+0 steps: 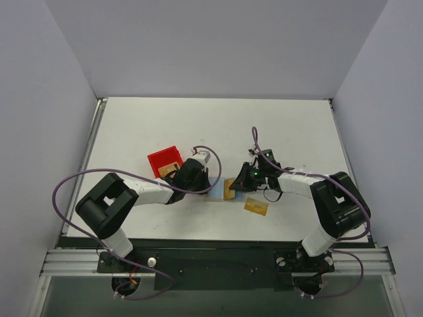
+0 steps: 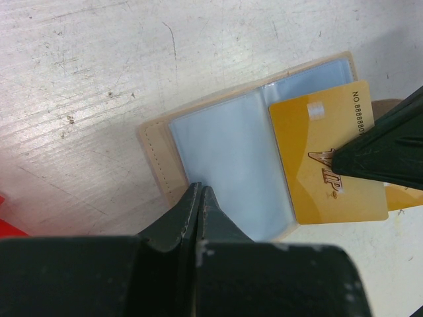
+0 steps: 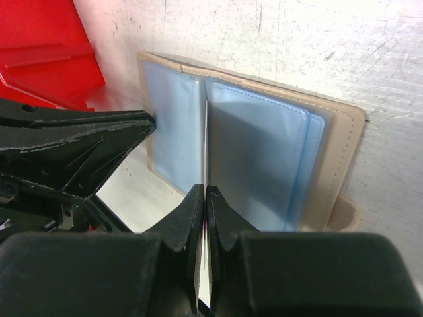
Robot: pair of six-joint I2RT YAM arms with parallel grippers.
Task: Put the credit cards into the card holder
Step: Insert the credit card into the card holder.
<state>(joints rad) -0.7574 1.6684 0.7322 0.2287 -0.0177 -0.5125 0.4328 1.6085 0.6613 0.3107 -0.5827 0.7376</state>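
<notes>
The holder point(image 2: 225, 158) lies open on the table point(image 1: 277, 125), in the middle of the top view between the two grippers, its pale blue sleeves facing up inside a tan border. In the left wrist view a card point(image 2: 327, 165), orange-yellow with "VIP" and a printed number, lies over the holder's right half. Its lower right corner hangs past the holder's edge. The right gripper point(image 3: 205, 198) has its jaws closed on this card, which shows edge-on between the fingers in the right wrist view. The holder's tab point(image 3: 344, 214) sticks out at the lower right of that view.

The left gripper point(image 2: 199, 198) has its jaws pressed together, tips at the holder's near edge. Whether they grip any of it I cannot tell.

A second card point(image 1: 256, 207) lies flat on the table, just lower right of the holder in the top view. The red bin point(image 1: 165, 162) sits upper left of the holder, beside the left gripper.
</notes>
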